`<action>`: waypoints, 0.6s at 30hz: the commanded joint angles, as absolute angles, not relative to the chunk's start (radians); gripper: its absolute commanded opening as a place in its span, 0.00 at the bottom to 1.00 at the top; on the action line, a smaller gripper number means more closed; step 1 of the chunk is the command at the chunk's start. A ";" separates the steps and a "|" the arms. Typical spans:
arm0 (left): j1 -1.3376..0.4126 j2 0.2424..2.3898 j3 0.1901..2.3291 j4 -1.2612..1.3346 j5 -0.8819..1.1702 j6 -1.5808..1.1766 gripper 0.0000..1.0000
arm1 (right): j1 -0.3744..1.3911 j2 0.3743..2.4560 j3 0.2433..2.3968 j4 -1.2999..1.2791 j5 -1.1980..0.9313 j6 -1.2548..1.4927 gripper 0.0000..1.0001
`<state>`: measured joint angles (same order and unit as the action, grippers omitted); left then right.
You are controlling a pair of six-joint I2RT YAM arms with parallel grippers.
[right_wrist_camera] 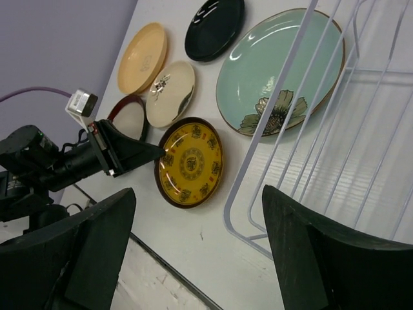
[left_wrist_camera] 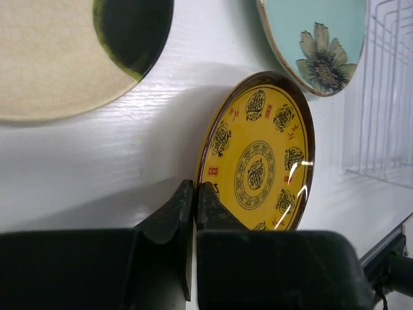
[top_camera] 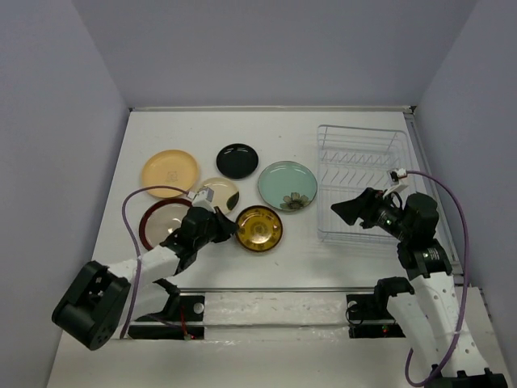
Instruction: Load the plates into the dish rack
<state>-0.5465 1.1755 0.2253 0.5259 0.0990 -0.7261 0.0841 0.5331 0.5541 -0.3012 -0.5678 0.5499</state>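
Note:
My left gripper [top_camera: 229, 226] is shut on the left rim of the amber-brown patterned plate [top_camera: 260, 229]; in the left wrist view the fingertips [left_wrist_camera: 195, 186] pinch that plate's [left_wrist_camera: 261, 155] edge. It lies low on the table, and I cannot tell whether its edge is lifted. The orange-yellow plate [top_camera: 170, 173], black plate [top_camera: 237, 161], teal flower plate [top_camera: 287, 185], cream plate [top_camera: 220, 191] and red-brown-rimmed plate [top_camera: 161, 220] lie flat on the table. The white wire dish rack [top_camera: 361, 128] holds no plates. My right gripper [top_camera: 343, 212] is open and empty over the rack's near left corner [right_wrist_camera: 284, 84].
The white table [top_camera: 283, 267] is walled at the back and sides. A metal strip [top_camera: 275, 289] runs along the near edge, in front of the arm bases. My left arm's purple cable [top_camera: 129, 218] loops over the near edge of the orange-yellow plate.

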 commanded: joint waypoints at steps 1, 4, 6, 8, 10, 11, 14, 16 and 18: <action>-0.554 0.987 0.219 0.459 0.118 -0.695 0.06 | 0.077 0.558 0.578 -0.238 -0.670 0.545 0.87; -0.552 0.779 0.250 0.355 0.138 -0.675 0.05 | 0.077 0.592 0.589 -0.221 -0.756 0.545 0.88; -0.554 0.701 0.274 0.286 0.150 -0.660 0.06 | 0.077 0.612 0.594 -0.201 -0.816 0.551 0.88; -0.552 0.618 0.327 0.218 0.166 -0.634 0.05 | 0.101 0.640 0.601 -0.181 -0.847 0.560 0.88; -0.554 0.591 0.365 0.186 0.196 -0.618 0.05 | 0.136 0.661 0.615 -0.154 -0.861 0.566 0.89; -0.552 0.581 0.402 0.177 0.215 -0.611 0.06 | 0.149 0.670 0.620 -0.147 -0.861 0.568 0.89; -0.554 0.598 0.455 0.179 0.265 -0.611 0.05 | 0.216 0.716 0.643 -0.130 -0.844 0.571 0.89; -0.554 0.612 0.472 0.190 0.279 -0.606 0.06 | 0.264 0.738 0.653 -0.115 -0.813 0.569 0.89; -0.554 0.629 0.486 0.207 0.290 -0.604 0.05 | 0.334 0.768 0.661 -0.094 -0.778 0.569 0.89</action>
